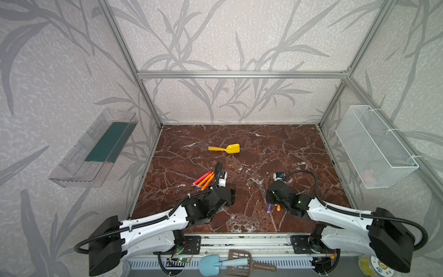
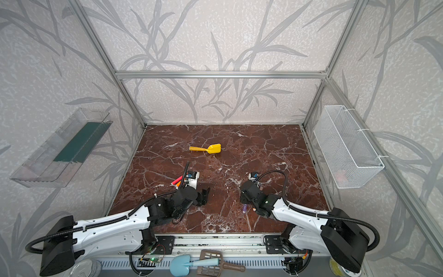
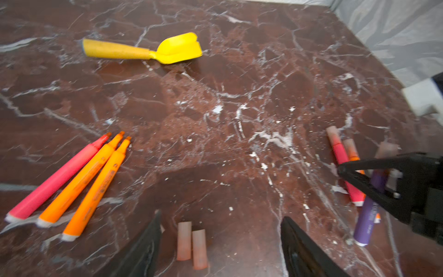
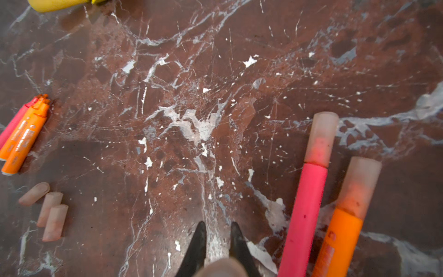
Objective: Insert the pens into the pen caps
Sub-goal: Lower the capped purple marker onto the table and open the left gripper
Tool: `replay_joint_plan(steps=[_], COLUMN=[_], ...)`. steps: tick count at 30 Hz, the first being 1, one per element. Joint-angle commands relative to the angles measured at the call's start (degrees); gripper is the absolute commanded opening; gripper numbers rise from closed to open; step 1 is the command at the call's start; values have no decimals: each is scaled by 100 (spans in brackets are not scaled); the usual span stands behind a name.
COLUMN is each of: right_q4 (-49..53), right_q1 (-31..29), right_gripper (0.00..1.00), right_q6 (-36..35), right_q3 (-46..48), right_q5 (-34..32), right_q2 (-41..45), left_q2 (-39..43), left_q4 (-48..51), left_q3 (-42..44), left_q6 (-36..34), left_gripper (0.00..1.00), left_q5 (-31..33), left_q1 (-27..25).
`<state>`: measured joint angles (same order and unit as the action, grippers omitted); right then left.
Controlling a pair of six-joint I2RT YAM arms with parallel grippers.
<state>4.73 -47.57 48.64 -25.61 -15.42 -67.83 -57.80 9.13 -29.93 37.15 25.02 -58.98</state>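
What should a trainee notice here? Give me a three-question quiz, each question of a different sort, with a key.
1. How many uncapped pens lie side by side?
2. True or false: the yellow shovel touches those pens.
3. In the left wrist view, what shows between the open left claw's fingers? A. two loose caps B. the shovel C. nothing at all
Key: 1. three; 2. false; 3. A.
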Motion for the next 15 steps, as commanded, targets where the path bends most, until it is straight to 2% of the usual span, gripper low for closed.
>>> replay_joint_plan(steps=[1, 5, 9, 15], right_q4=[-129, -120, 39, 558], right_q1=[125, 315, 435, 538], right_gripper=[0, 3, 11, 14], right_q6=[92, 46, -40, -188], right_q3=[-188, -251, -325, -599], right_q5=[53, 134, -84, -402], right_q2=[-287, -664, -849, -1132], left_q2=[15, -85, -118, -447], left_q4=[541, 880, 1175, 2048], left_q3=[67, -33, -126, -364], left_q6=[395, 443, 475, 938], left_gripper=[79, 78, 78, 78], left_q5=[117, 205, 322, 1011], left_q1=[177, 238, 256, 304])
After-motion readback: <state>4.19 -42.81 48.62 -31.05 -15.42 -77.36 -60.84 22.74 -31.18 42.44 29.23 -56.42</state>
